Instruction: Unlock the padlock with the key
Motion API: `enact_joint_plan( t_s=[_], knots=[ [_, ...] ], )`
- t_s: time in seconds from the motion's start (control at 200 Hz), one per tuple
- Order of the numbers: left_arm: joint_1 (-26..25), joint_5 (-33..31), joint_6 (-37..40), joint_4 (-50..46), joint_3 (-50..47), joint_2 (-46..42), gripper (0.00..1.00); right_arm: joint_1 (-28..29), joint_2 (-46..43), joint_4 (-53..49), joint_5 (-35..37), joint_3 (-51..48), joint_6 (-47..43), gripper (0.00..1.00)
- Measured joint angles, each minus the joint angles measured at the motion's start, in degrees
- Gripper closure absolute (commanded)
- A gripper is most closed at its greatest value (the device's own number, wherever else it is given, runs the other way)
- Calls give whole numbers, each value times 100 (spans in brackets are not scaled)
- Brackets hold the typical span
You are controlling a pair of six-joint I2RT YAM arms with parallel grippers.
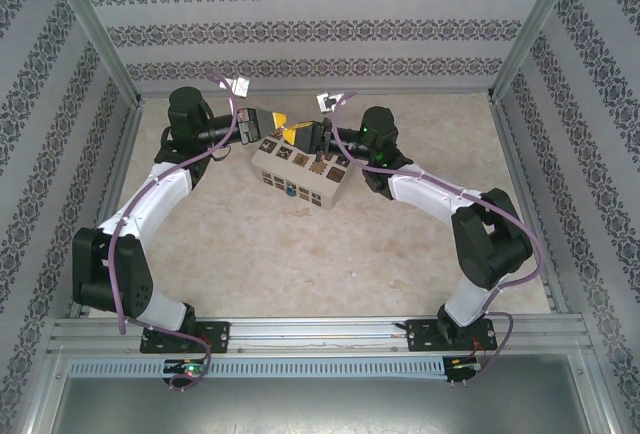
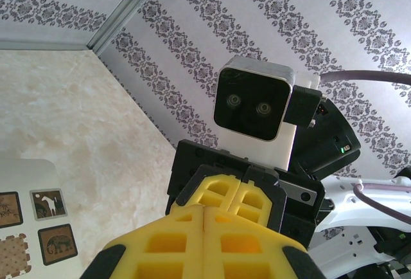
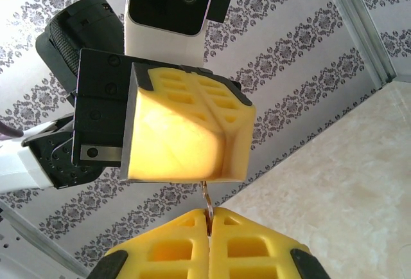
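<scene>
Right wrist: right pincer (image 3: 209, 215) clamped on thin metal piece (image 3: 205, 193), perhaps key.

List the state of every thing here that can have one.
Left gripper: shut on the metal piece.
Right gripper: shut on the same piece.
Metal piece: thin, pinched between both grippers' tips; key or not, cannot tell.
Box: upright on the table.
Padlock: blue spot on the box front; locked or not, too small to tell.
</scene>
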Motion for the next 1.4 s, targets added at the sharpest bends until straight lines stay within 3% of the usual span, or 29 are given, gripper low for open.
enact_joint_plan(
  t_s=[0.075,0.145,0.215,0.4,0.54,0.739,0.904,1.079,1.249,1.404],
  knots=[
    [7,-33,0,-24,0,0,82,0,-17,-92,76,0,-177,100],
    [28,-46,-72,-37,2,-11,62,0,-107,-308,249,-37,-457,100],
    [114,-103,-160,-35,9,-57,51,0,-271,-573,450,-136,-774,100],
    [463,-433,-376,-138,20,-341,37,133,-940,-1530,1250,-345,-2033,100],
    [638,-916,-389,-892,122,-640,30,487,-1397,-2267,2177,-350,-3261,100],
    [640,-1993,-326,-2618,444,-1025,26,1220,-1690,-2793,3816,-387,-5289,100],
    [627,-2723,-636,-3156,197,-1412,25,1563,-1687,-2962,4706,-387,-6697,100],
    [457,-3410,-1099,-3589,83,-1547,22,1561,-1606,-2962,5025,-387,-7549,100],
    [-46,-4238,-1657,-4730,479,-1408,22,1563,-1449,-2966,5062,-378,-8168,100],
    [-240,-4277,-2435,-4916,573,-1357,29,1563,-1318,-3008,5060,-286,-8496,100]
  ],
)
